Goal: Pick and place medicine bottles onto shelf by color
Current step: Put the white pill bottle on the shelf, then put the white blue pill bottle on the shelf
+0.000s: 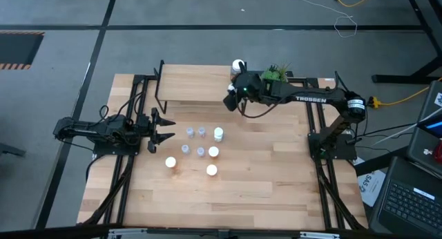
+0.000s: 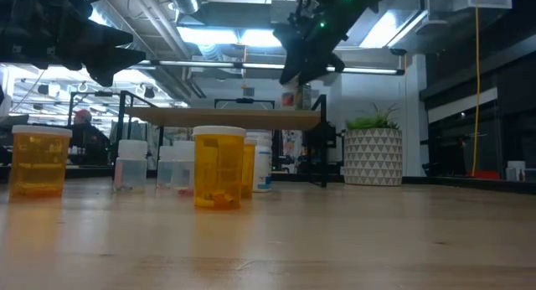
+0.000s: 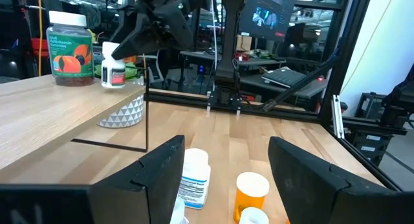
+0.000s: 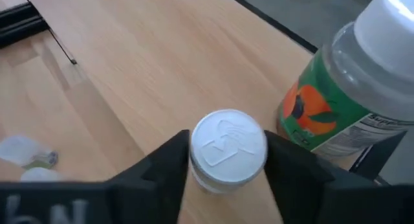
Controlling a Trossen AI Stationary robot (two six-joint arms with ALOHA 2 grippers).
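Observation:
The shelf (image 1: 193,83) stands at the table's far side. On its right end stands a large jar with a green and orange label (image 4: 336,107), and beside it a small white bottle (image 3: 113,67) with a white cap. My right gripper (image 4: 228,162) reaches over that end from the right and is opening around the small bottle. Several small bottles stand in the middle of the table: orange ones with white caps (image 1: 211,170) and clear ones (image 1: 190,132). My left gripper (image 1: 168,128) hovers open, left of this group. My right gripper is letting go of the small white bottle's round white cap (image 4: 228,146), one finger on each side. The fingers come slanting down from above and from the table's right. The bottle stays upright, its base at the shelf plank (image 3: 39,120); I cannot tell whether it rests on it.
A potted green plant (image 1: 276,74) stands just right of the shelf, under the right arm. The near edge of the table (image 1: 228,204) is bare wood. The bottle group lies between the left gripper and the table's middle. Laptops sit off the table on the right.

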